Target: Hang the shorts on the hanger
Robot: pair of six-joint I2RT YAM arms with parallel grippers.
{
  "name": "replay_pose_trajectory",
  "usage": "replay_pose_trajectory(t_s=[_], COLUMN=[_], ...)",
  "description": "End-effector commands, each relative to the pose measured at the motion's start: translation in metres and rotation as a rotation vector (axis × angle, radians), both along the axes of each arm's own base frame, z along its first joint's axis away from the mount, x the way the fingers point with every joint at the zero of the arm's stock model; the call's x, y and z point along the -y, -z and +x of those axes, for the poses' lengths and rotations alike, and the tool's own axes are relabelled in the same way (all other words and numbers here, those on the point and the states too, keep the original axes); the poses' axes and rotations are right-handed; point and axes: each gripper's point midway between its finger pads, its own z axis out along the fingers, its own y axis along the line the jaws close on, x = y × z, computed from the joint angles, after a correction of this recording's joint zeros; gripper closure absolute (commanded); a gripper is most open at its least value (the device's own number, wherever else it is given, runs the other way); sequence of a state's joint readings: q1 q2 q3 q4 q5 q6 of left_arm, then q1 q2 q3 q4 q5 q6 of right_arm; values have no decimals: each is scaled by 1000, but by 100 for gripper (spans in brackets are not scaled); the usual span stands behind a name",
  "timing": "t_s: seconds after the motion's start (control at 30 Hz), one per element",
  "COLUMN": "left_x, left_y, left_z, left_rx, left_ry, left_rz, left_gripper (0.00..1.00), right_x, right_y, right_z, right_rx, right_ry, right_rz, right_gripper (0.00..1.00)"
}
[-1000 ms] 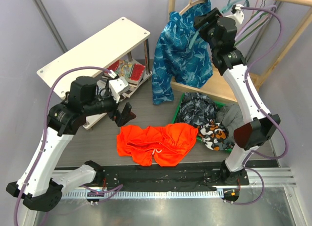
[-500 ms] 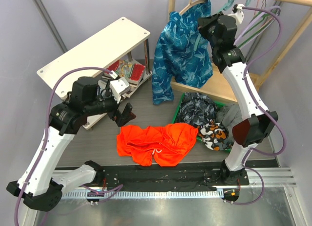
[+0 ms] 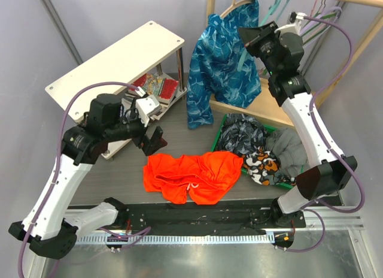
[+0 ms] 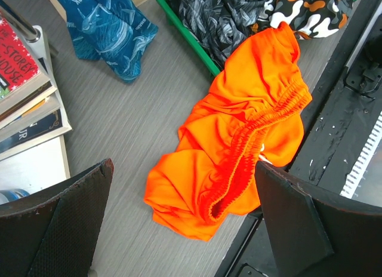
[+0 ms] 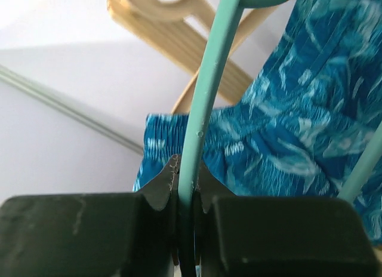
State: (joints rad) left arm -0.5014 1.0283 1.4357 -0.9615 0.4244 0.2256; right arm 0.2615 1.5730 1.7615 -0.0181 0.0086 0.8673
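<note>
Right tool [image 5: 186, 190] is pinched tight on the thin teal bar of the hanger [image 5: 210, 92]. The blue leaf-print garment [image 5: 298, 128] sits right behind it and a wooden hanger [image 5: 156, 8] is above. A second ago those jaws stood wider, and the elbow of the right arm [image 3: 308, 119] has since swung further out to the right. Left tool [image 3: 153, 140] hangs wide with nothing in it, same spot as before, above the shorts [image 4: 239, 139]. Those lie crumpled on the bench [image 4: 137, 116] near its front edge, one end up against the green bin [image 4: 190, 41] of dark patterned clothes [image 4: 233, 14]. Only writing I can make out is on a red book [image 4: 21, 65] at the left of the left wrist view, reading "-STOREY HOUSE". The rest is cut off.
</note>
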Motion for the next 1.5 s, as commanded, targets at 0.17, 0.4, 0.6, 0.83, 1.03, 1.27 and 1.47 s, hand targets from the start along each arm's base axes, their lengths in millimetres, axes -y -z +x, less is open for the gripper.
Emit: replay_pose_trajectory(t_s=[0.17,0.4,0.6,0.83,1.03,1.27,1.47], left_x=[4,4,9,8,-7,-12,6], left_y=[11,24,23,19,2,10,24], left_z=[-11,-23,-36,-51,-51,-39,-38], left_rx=[-82,-107,-102,-58,197,419,461], left_ry=[36,53,86,187,231,313,492], left_rz=[-4,-30,-100,-126,-49,62,83], left_gripper=[0,0,0,0,0,4,9], right_x=[-41,-46,-40,-50,-50,-56,-64], right_y=[-10,30,96,174,211,246,254], right_z=[-117,-206,-280,-361,-392,-415,-424], right_rx=[162,168,134,115,71,-105,-178], right_ry=[-344,-464,-629,-1028,-1240,-1452,-1555], right_rz=[-52,-154,-342,-467,-483,-365,-310], right_gripper=[99,99,99,99,99,99,99])
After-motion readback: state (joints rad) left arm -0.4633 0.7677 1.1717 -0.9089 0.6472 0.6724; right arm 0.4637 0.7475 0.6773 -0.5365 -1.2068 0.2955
